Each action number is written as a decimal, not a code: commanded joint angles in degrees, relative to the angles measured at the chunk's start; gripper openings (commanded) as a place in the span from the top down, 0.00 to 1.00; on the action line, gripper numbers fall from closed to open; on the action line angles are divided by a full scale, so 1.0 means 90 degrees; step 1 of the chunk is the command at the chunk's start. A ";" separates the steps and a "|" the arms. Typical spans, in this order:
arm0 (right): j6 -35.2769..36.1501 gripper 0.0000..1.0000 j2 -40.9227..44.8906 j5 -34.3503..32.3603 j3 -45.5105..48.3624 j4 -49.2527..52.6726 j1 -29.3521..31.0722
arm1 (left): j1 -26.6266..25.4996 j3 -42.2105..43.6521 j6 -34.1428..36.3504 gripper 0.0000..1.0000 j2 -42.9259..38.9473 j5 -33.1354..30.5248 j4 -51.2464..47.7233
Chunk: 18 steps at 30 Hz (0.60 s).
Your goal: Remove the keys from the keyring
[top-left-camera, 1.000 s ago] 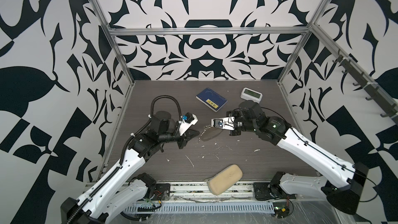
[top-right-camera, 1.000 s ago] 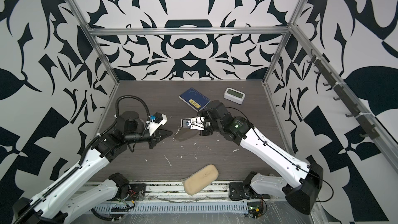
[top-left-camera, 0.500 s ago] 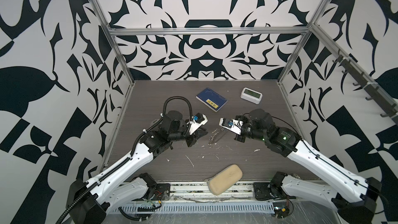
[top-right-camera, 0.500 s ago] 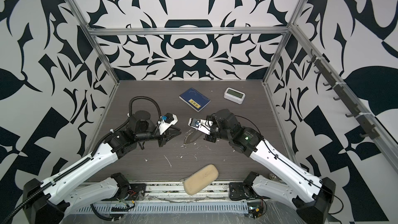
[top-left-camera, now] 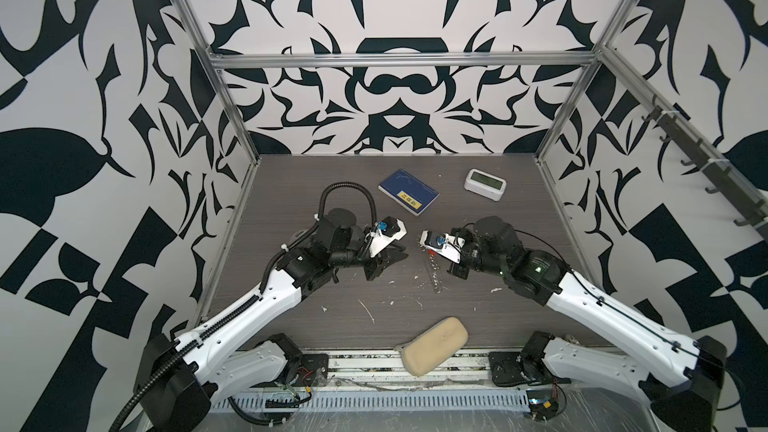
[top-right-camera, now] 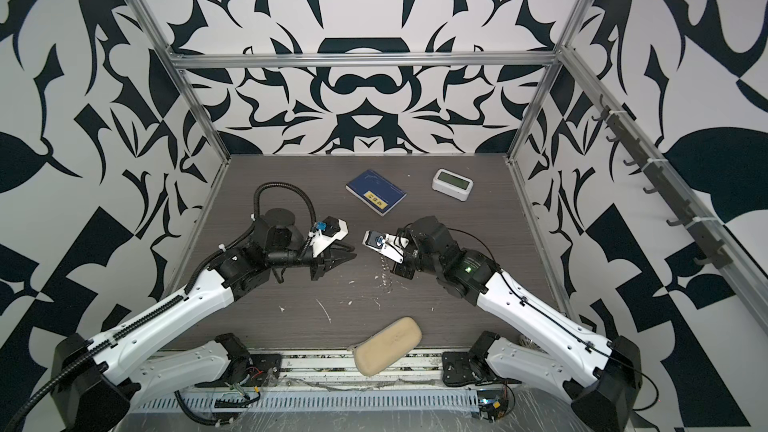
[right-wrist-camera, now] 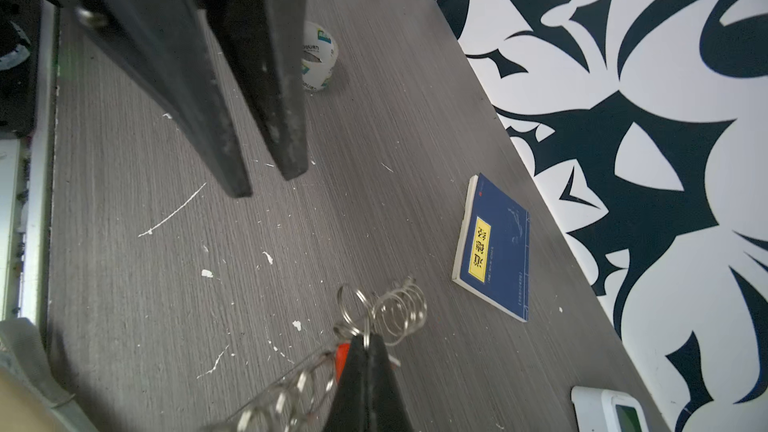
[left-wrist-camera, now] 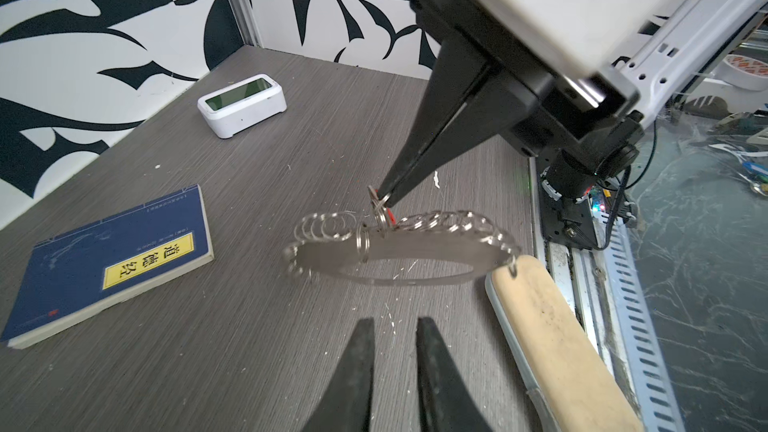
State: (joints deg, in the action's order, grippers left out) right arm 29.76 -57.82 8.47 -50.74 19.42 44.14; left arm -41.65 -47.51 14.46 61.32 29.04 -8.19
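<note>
Bare table (top-left-camera: pixel 478 313) surrounds both arms, the book (top-left-camera: pixel 408 198) near its far edge. The keyring (left-wrist-camera: pixel 399 261) hangs, edge-on in both top views (a second ago broadside), by a small split ring, pinched in the closed right gripper (left-wrist-camera: pixel 381 197). The left gripper (left-wrist-camera: pixel 395 322), slightly parted and empty, sits just apart, jaws wider than before

The walls (top-left-camera: pixel 104 76) are white with big black swirly shapes. Shiny metal bars (top-left-camera: pixel 399 61) run along the corners. The tabletop (top-left-camera: pixel 332 172) is dark grey wood with small white marks. Dark hooks (top-left-camera: pixel 690 137) line one wall.
</note>
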 commanded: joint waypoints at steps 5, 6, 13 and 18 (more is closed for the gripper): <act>-0.0346 1.00 0.0103 -0.0004 -0.0234 -0.0601 0.0035 | -0.0021 -0.0138 0.0073 0.78 0.0151 0.0202 0.0190; -0.0329 1.00 0.0161 0.0109 -0.0163 -0.0729 0.0027 | -0.0021 -0.0196 0.0090 0.79 0.0230 0.0270 0.0219; -0.0199 1.00 0.0320 0.0451 -0.0015 -0.1019 0.0027 | -0.0021 -0.0541 0.0369 0.89 0.0692 0.0411 0.0304; -0.0423 1.00 0.0365 0.0504 -0.0042 -0.1062 0.0027 | -0.0021 -0.0708 0.0377 0.91 0.0820 0.0633 0.0346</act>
State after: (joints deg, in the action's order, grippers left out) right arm 27.88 -55.92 11.49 -50.57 14.61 44.14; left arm -41.65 -51.92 16.88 68.45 32.03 -6.42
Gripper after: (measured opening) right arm 0.043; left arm 0.091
